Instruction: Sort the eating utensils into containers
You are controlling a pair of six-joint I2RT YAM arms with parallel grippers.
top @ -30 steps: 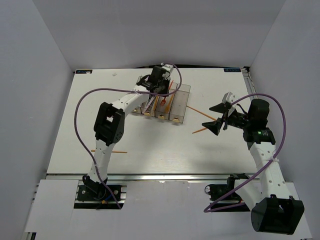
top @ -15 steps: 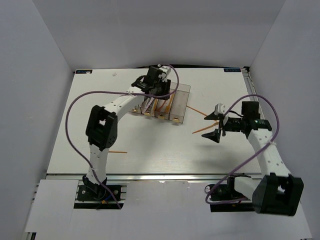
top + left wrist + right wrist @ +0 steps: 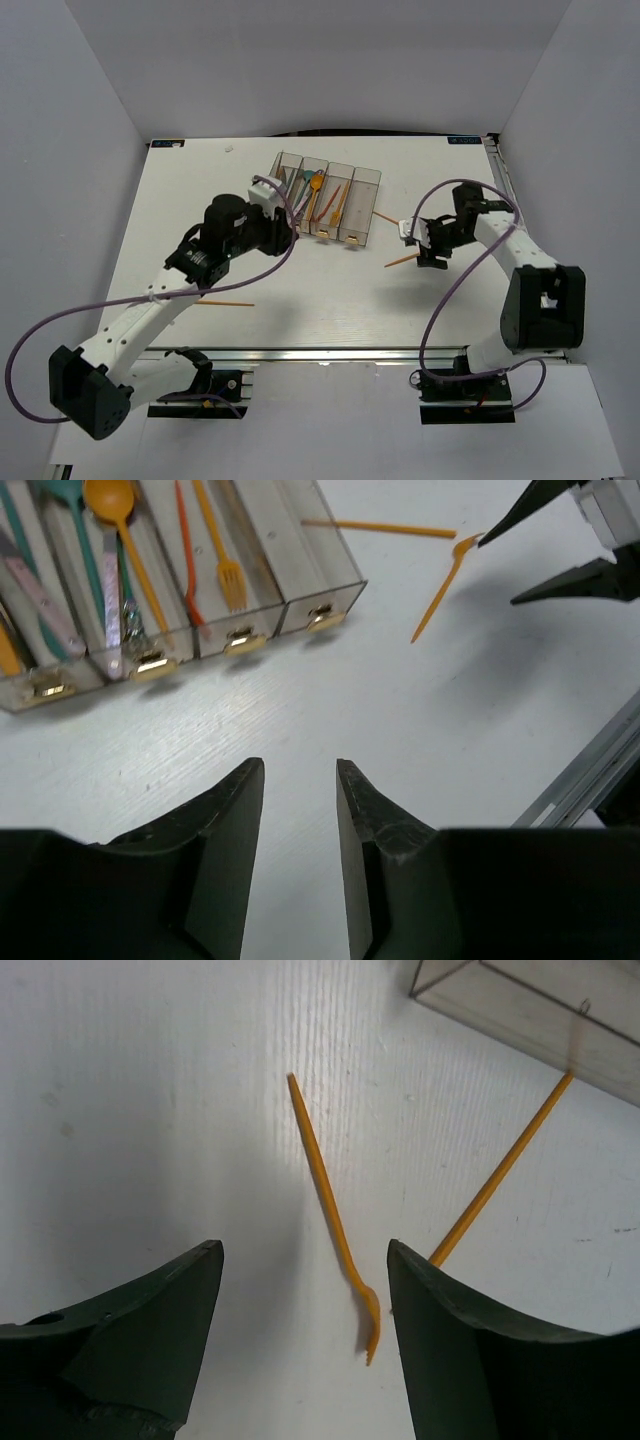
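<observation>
Left gripper (image 3: 300,810) pulled back from bins (image 3: 300,540); jaws parted, empty. Right gripper (image 3: 305,1260) swung over orange fork (image 3: 325,1195) lying on table right of bins; jaws spread astride it, no contact. Step: fork pick. Next: descend, close on handle.

The setting is a robotics laboratory test cell. A white table (image 3: 180,200) is enclosed on its left, far and right sides by plain pale panels (image 3: 300,70), which form a bare booth. The left arm (image 3: 140,315) and the right arm (image 3: 500,240) are mounted at an aluminium rail (image 3: 330,352) along the near edge of the table. Purple cables (image 3: 461,182) loop openly from both arms. The containers (image 3: 365,195) stand near the far edge, and plastic eating utensils (image 3: 400,262) lie on the bare surface.
</observation>
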